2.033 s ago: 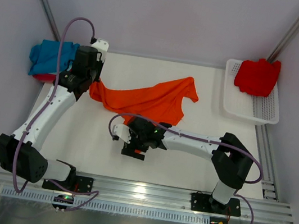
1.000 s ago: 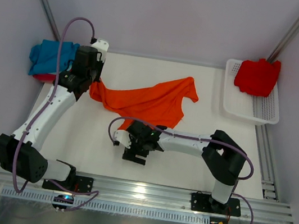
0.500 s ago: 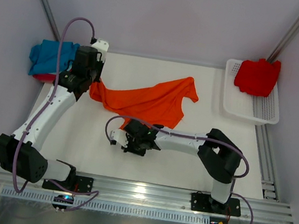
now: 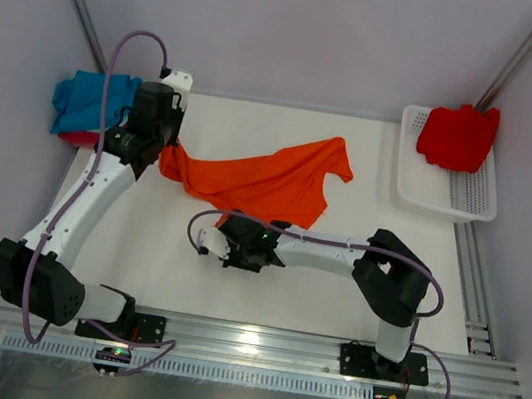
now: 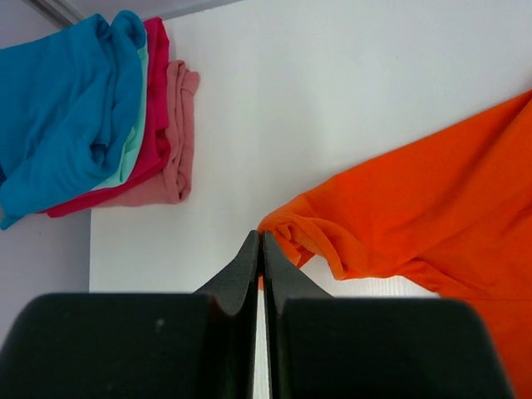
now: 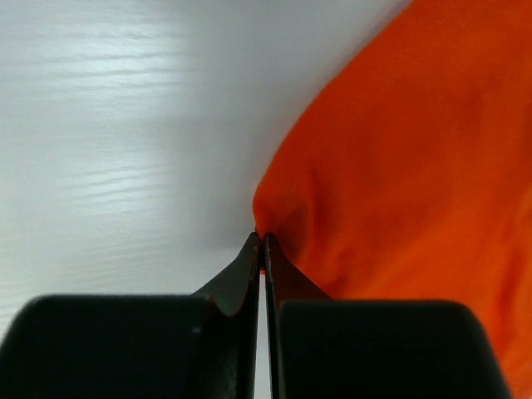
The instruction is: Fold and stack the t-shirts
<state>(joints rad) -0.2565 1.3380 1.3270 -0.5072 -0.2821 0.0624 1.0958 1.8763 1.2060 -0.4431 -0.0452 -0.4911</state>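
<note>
We have the orange t-shirt [image 4: 259,180] mid-desk, not yet folded. It is bunched, with its long axis running from the left end up toward the far right. The left gripper [image 5: 262,242] is closed and pinches the rolled hem at the shirt's left end. The right gripper [image 6: 261,241] is closed too, nipping the near corner of the cloth. The rest of the shirt lies right and away from its tips.

Both grips sit on the shirt's left and near side, so the body lies to the far right of both. We judge the next pull should draw these two corners apart to flatten it.

The folded stack [image 5: 100,125] of blue, teal, red and pink sits far left of the desk [image 4: 165,265], nearest the left arm. A red t-shirt [image 4: 456,137] lies in the basket [image 4: 469,196] at far right.
</note>
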